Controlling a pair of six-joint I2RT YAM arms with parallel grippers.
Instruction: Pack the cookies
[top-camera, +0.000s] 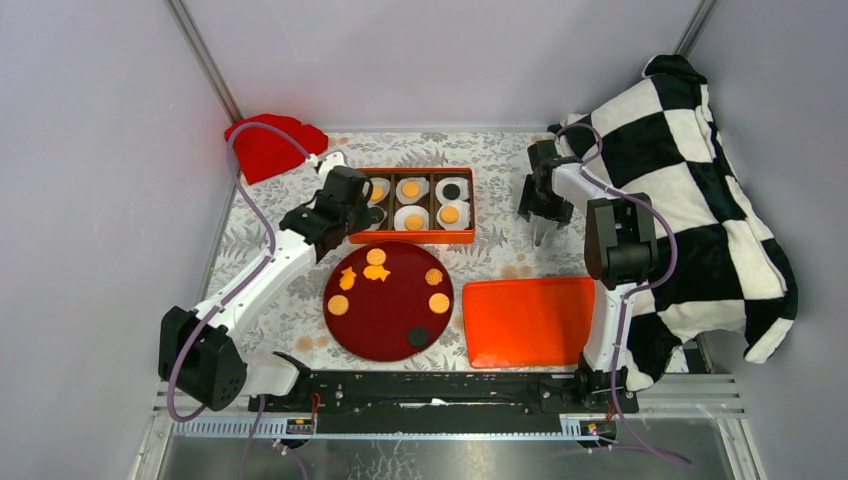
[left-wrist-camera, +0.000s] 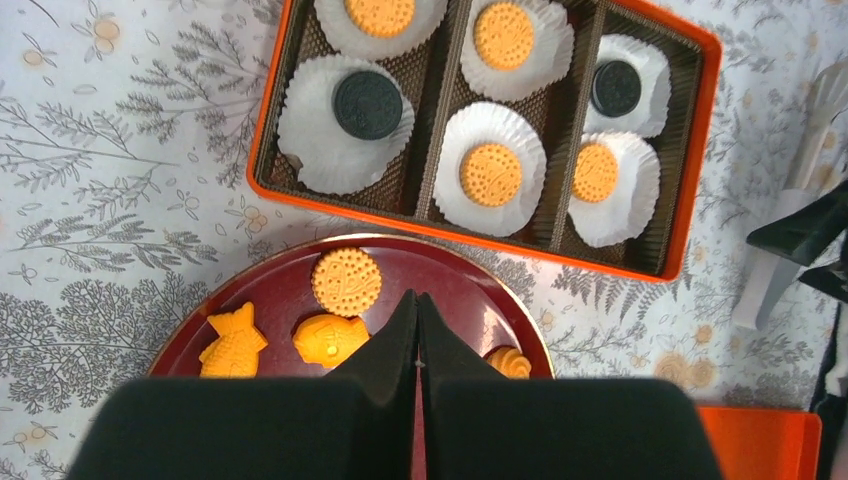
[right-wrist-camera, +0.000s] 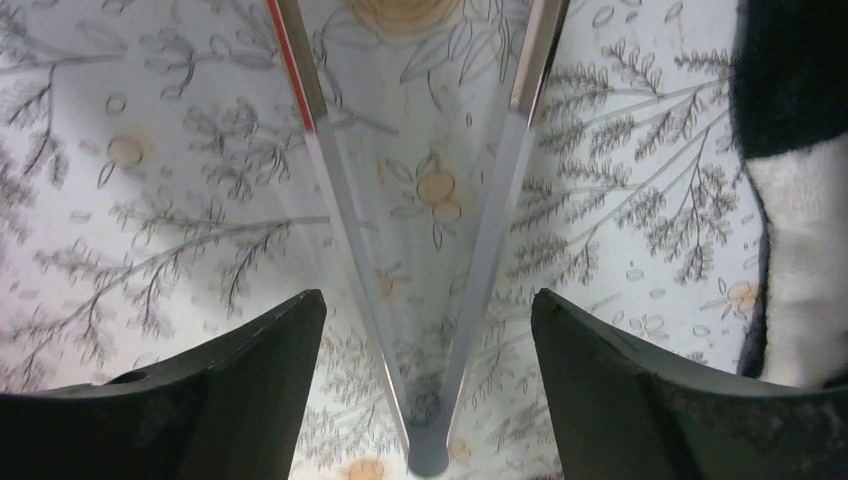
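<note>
An orange box (top-camera: 470, 205) holds six white paper cups, each with a cookie: four tan rounds and two black ones, such as the black cookie (left-wrist-camera: 368, 104). A dark red plate (top-camera: 390, 325) in front of it carries several more cookies: three tan rounds (left-wrist-camera: 346, 281), two fish shapes (left-wrist-camera: 231, 344), a swirl (left-wrist-camera: 508, 361) and a black round (top-camera: 418, 337). My left gripper (left-wrist-camera: 417, 300) is shut and empty, hovering between the box's left end and the plate's far edge. My right gripper (right-wrist-camera: 428, 295) is open, straddling metal tongs (right-wrist-camera: 345, 200) that lie on the table.
An orange lid (top-camera: 528, 320) lies right of the plate. A red cloth (top-camera: 270, 145) sits at the back left. A black-and-white checked blanket (top-camera: 690, 190) drapes over the right side, close to the right arm. Grey walls enclose the floral tablecloth (top-camera: 260, 300).
</note>
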